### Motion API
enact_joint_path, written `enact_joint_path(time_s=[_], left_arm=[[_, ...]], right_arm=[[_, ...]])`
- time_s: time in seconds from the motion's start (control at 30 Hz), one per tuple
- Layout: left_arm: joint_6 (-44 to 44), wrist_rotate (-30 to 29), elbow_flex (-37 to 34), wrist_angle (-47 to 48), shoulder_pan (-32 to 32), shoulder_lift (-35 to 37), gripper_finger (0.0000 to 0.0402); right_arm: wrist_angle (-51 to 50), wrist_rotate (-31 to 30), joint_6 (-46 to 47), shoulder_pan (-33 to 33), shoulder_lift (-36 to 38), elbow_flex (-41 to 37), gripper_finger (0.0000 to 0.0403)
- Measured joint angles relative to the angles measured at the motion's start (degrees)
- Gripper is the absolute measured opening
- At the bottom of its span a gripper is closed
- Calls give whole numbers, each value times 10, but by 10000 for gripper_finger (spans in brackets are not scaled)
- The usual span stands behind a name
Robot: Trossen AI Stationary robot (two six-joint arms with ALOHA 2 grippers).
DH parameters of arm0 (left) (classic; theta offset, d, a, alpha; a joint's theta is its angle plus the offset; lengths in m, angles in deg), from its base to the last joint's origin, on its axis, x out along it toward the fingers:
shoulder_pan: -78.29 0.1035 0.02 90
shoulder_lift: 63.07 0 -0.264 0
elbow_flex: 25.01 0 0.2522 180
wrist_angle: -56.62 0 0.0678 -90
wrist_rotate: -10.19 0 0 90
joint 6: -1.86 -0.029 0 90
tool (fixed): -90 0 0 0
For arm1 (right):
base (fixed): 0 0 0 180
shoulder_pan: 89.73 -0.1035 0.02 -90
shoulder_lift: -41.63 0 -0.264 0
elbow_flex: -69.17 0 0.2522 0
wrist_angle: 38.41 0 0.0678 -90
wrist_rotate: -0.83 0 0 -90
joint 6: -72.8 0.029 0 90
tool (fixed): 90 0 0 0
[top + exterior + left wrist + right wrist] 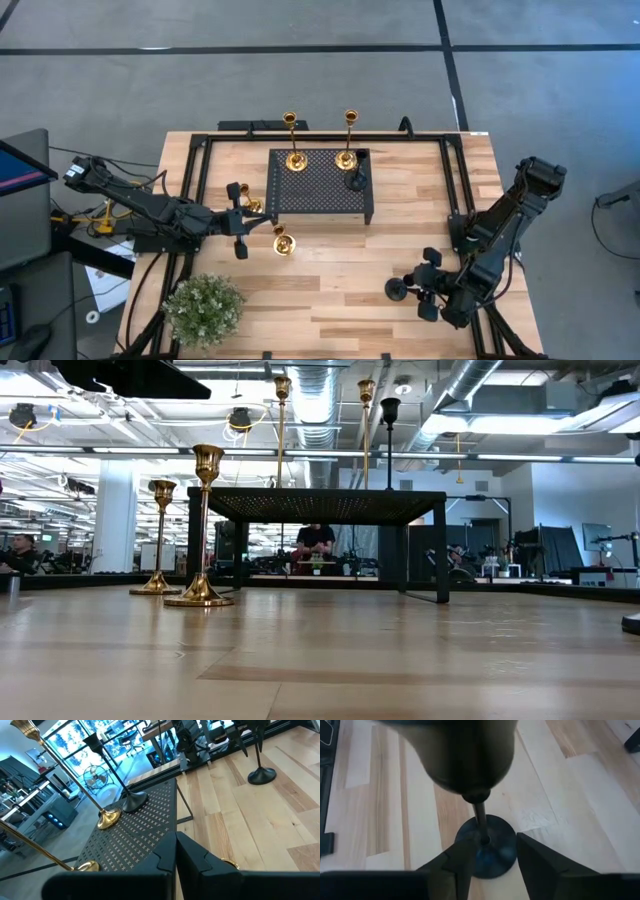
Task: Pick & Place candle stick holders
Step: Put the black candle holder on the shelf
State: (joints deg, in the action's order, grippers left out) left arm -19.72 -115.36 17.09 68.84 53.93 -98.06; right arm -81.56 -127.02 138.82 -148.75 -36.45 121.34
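I am seeing all the candle stick holders standing upright, stems vertical. Two tall gold holders and one black holder are standing on the black perforated stand, the gold ones along its far edge, the black one at its right edge. Two short gold holders are standing on the desk just off the stand's left front corner: one in front, the other beside the stand's left side. The left gripper is hovering next to them, fingers pressed together on nothing. The second black holder is standing on the desk well in front of the stand, to its right; the right gripper is sitting at it with fingers spread either side of the stem. The potted plant is sitting at the desk's near left corner. I am reading no labels anywhere.
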Motion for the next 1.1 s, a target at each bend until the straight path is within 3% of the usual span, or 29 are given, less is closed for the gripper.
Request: enact_joint_path(time_s=[0.6, 0.73, 0.97, 1.1], left_arm=[[0, 0, 0, 0, 0, 0, 7], [0, 0, 0, 0, 0, 0, 9], [0, 0, 0, 0, 0, 0, 7], [0, 0, 0, 0, 0, 0, 8]], right_arm=[[49, 3, -43, 30, 0, 1, 121], [46, 3, -45, 30, 0, 1, 94], [44, 1, -49, 30, 0, 1, 12], [44, -1, -48, 32, 0, 1, 15]])
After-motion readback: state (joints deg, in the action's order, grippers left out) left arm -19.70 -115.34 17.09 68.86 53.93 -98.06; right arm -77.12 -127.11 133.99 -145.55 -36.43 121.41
